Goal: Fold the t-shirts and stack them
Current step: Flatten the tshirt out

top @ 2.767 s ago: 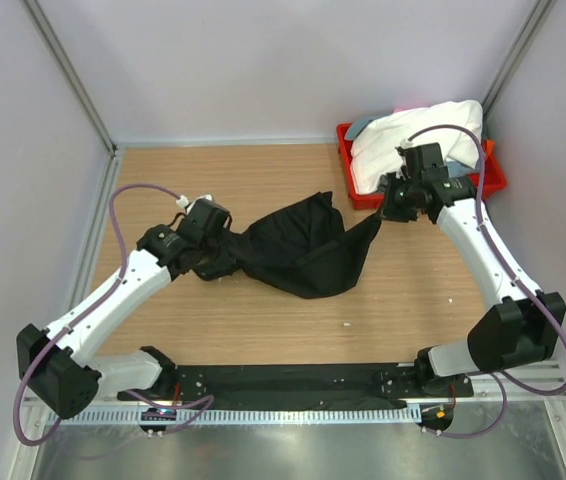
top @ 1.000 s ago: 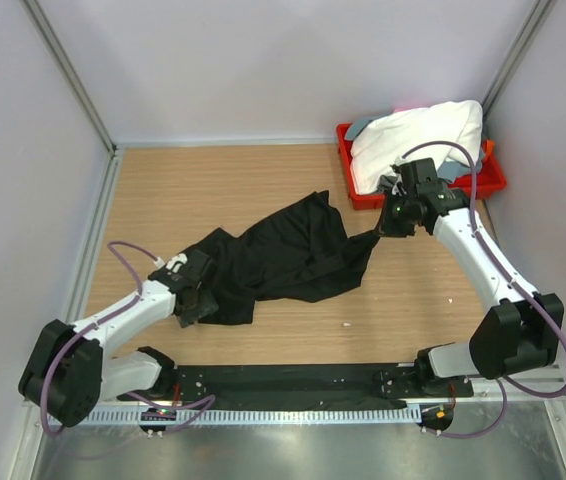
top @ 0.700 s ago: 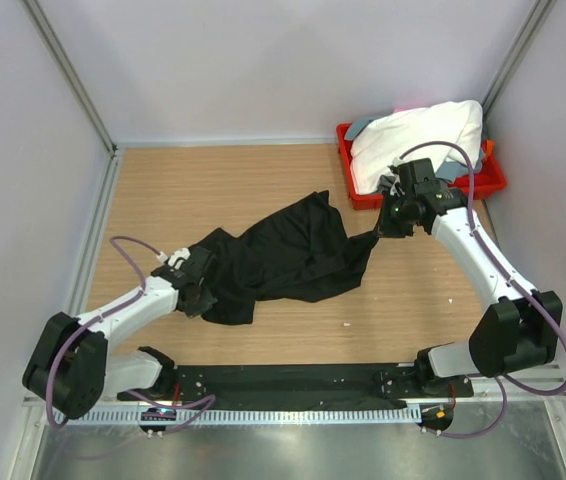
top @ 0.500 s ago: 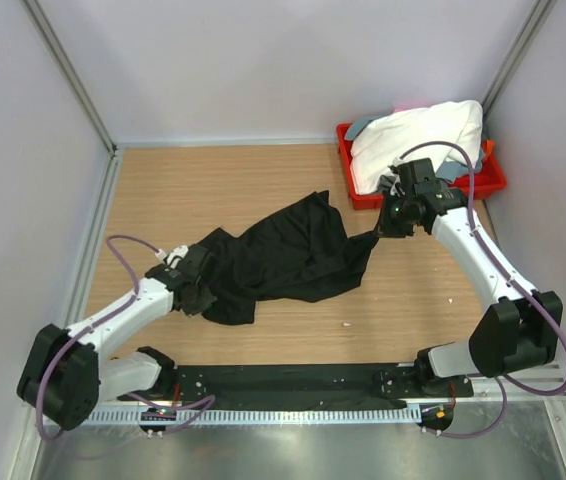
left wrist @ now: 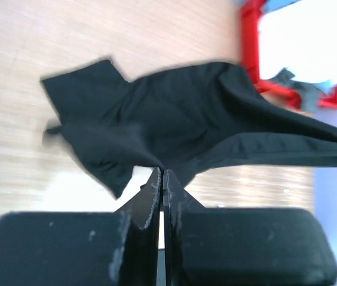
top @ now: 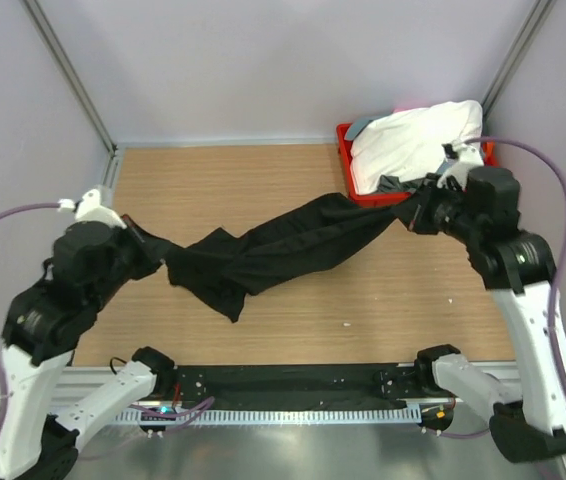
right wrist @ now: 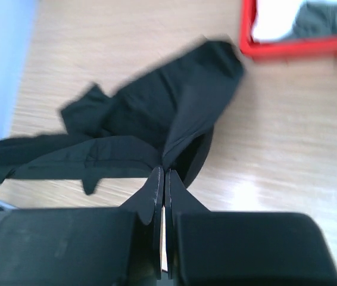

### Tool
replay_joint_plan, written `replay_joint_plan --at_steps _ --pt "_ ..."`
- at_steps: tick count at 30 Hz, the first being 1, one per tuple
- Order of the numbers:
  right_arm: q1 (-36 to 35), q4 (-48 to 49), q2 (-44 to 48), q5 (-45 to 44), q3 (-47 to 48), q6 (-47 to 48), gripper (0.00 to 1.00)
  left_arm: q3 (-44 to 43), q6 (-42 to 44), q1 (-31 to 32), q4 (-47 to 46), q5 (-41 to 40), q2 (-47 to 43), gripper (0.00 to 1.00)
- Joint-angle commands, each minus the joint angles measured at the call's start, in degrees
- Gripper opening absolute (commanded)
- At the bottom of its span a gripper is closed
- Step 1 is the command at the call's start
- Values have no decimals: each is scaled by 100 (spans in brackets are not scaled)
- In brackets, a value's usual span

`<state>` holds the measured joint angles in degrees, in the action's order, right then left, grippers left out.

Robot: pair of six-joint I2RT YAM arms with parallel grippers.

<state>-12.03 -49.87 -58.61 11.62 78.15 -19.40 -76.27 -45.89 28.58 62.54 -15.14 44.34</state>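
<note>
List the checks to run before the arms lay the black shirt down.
1. Grip of left tool on black t-shirt: ok, shut.
2. Grip of right tool: ok, shut on it.
3. Shirt spread flat between them: not ok, bunched and sagging.
4. Which edges are gripped: cannot tell.
5. Bare table beneath: ok.
6. The white t-shirt resting in red tray: ok.
</note>
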Motion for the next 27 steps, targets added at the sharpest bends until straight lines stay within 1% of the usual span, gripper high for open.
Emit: replay_joint_plan --at_steps 1,2,3,5,6,8,9,10,11,12,14,15,18,20,21,22,23,24,25,26,27 --pt "-27 12 893 402 437 -38 1 -1148 703 -1 399 133 -109 0" --pt "-27 64 1087 438 490 -46 1 -1388 817 -1 399 195 -118 0" --pt "-19 91 1471 447 586 -55 1 -1860 1001 -1 399 221 -153 0" --pt "-19 179 1834 455 719 -99 2 -2320 1187 -10 364 353 -180 0" --pt "-27 240 2184 455 850 -125 2 -2749 1379 -10 338 467 -188 0" --pt "-19 486 2546 455 947 -239 4 -3138 1530 -45 198 660 -250 0" --pt "-18 600 2843 438 1026 -292 5 -3453 1678 -115 136 931 -285 0" --pt "-18 836 3003 429 1062 -327 6 -3587 1758 -177 57 1081 -372 0" --pt "-18 960 3135 420 1097 -371 6 -3718 1854 -247 -118 1300 -408 0" --pt "-18 1100 3249 412 1141 -433 6 -3981 1916 -430 -189 1694 -452 0" --pt "17 1444 3487 245 1202 -460 6 -4263 2083 -668 -356 1987 -513 0" --pt "17 1506 3497 149 1307 -407 6 -4552 2119 -922 -392 2058 -514 0" --pt "25 1568 3260 -194 1667 -232 6 -4914 2154 -1074 -541 2164 -382 0" --pt "26 1620 2884 -492 1791 -56 6 -4968 2207 -1082 -629 1893 -233 0" --pt "25 1638 2734 -685 1870 -12 6 -4994 2216 -1091 -612 1683 -41 0" --pt "25 1577 2532 -913 1940 145 6 -5046 2216 -1091 -560 1167 135 0" --pt "25 1507 2086 -1481 2037 190 6 -5090 2294 -1091 -472 988 285 0" --pt "8 1341 1768 -1948 2255 252 5 -5169 2304 -1091 -358 508 660 0" --pt "17 1244 1478 -1953 2362 296 5 -5231 2321 -1082 -357 503 881 0" --pt "17 1147 1188 -2162 2476 305 4 -5284 2365 -1082 -226 137 1075 0" --pt "17 1041 498 -2259 2634 288 4 -5328 2452 -1074 -155 -92 1564 0"
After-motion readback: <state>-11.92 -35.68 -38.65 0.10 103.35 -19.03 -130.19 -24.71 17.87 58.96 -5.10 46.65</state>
